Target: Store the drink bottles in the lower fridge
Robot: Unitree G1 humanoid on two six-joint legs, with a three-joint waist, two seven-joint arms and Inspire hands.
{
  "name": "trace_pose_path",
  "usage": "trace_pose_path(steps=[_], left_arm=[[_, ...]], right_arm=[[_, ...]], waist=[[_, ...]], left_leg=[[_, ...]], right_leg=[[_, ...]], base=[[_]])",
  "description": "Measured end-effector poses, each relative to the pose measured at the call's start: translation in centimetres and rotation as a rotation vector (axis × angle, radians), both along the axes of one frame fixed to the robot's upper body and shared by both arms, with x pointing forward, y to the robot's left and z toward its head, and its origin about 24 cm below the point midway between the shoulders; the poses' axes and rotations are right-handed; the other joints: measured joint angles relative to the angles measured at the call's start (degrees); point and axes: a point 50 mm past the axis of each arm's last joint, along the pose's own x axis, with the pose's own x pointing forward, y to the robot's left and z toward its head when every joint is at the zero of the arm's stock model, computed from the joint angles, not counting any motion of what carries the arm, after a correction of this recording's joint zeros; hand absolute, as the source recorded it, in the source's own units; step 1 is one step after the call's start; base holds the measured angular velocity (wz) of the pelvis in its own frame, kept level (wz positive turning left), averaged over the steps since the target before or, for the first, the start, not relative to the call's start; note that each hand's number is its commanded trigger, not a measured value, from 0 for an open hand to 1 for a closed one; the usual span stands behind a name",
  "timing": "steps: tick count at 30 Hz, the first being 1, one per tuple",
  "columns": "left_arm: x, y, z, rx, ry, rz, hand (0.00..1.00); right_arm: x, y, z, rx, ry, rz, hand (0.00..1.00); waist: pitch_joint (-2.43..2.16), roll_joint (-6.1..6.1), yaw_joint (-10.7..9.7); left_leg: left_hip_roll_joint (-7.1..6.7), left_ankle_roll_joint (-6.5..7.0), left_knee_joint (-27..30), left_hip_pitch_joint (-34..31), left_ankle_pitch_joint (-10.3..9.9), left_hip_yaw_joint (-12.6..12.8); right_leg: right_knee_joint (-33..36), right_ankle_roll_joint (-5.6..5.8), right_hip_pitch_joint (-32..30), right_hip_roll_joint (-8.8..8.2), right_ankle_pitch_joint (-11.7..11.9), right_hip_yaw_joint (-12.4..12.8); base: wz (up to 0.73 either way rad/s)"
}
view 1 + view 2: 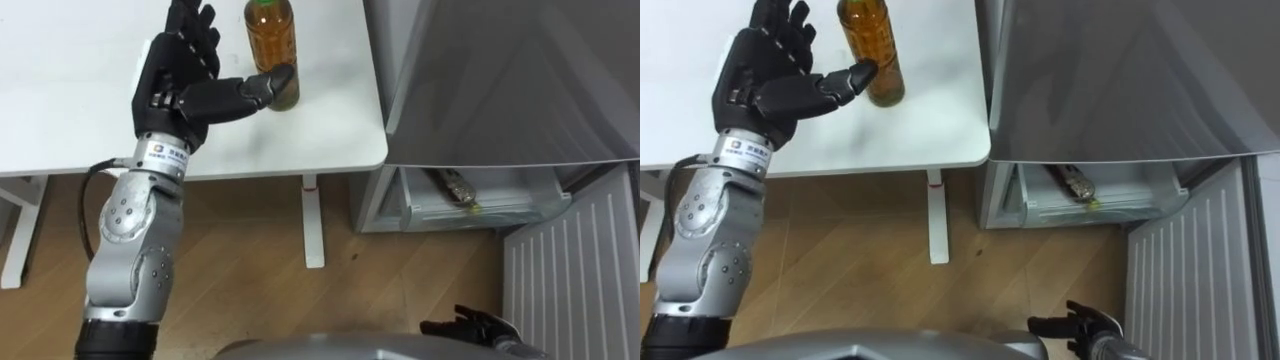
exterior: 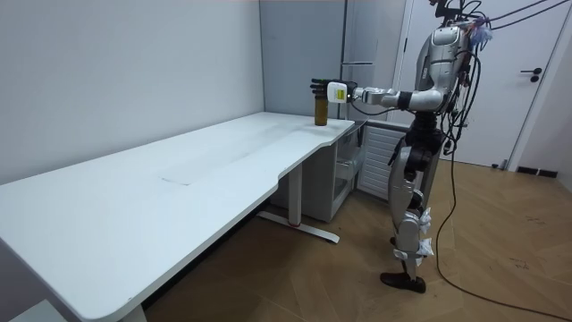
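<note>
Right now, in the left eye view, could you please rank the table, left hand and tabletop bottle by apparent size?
1. white table
2. left hand
3. amber drink bottle, its top cut off by the picture's edge

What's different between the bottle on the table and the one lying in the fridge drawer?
The table bottle stands upright on the white table; the drawer bottle lies on its side in the open lower drawer. The left hand is open near the table bottle, fingers straight; nothing touches the drawer bottle. Both look to hold a brownish drink.
</note>
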Motion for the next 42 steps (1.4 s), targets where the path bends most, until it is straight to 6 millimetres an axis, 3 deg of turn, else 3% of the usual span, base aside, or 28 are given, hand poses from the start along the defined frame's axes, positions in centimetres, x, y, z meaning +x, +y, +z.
trace_pose_path(steps=[11, 21, 28, 42], left_arm=[[1.2, 0.1, 0.5, 0.037, -0.014, 0.036, 0.0], [3.2, 0.4, -0.9, 0.085, 0.075, 0.09, 0.0], [3.3, 0.4, -1.1, 0.086, 0.083, 0.091, 0.0], [4.1, 1.1, -2.0, 0.095, 0.134, 0.127, 0.0]], right_arm=[[0.4, 0.1, 0.0, -0.022, -0.002, 0.02, 0.0], [0.7, 0.1, 0.1, -0.034, -0.007, 0.063, 0.0], [1.2, 0.1, 0.2, -0.054, -0.018, 0.131, 0.0], [1.4, 0.1, 0.3, -0.054, -0.023, 0.133, 0.0]], waist=[[-0.07, -0.1, -0.9], [-0.14, 0.01, -1.1], [-0.39, 0.31, -1.4], [-0.43, 0.46, -2.5]], left_leg=[[0.0, 0.0, -0.4, 0.5, 0.0, 0.2], [0.0, 0.0, -0.6, 1.1, 0.0, 0.8], [0.0, 0.0, -0.6, 1.4, 0.0, 0.7], [0.0, 0.0, -0.8, 1.5, 0.0, 0.7]], right_leg=[[-0.1, 0.0, 0.0, 0.02, 0.0, 0.3], [-0.1, 0.02, 0.1, 0.03, 0.0, 1.1], [-0.1, 0.01, 0.2, 0.06, 0.0, 1.5], [-0.1, -0.01, 0.2, 0.12, 0.1, 1.8]], base=[[-0.01], [-0.04], [-0.02], [0.0]])
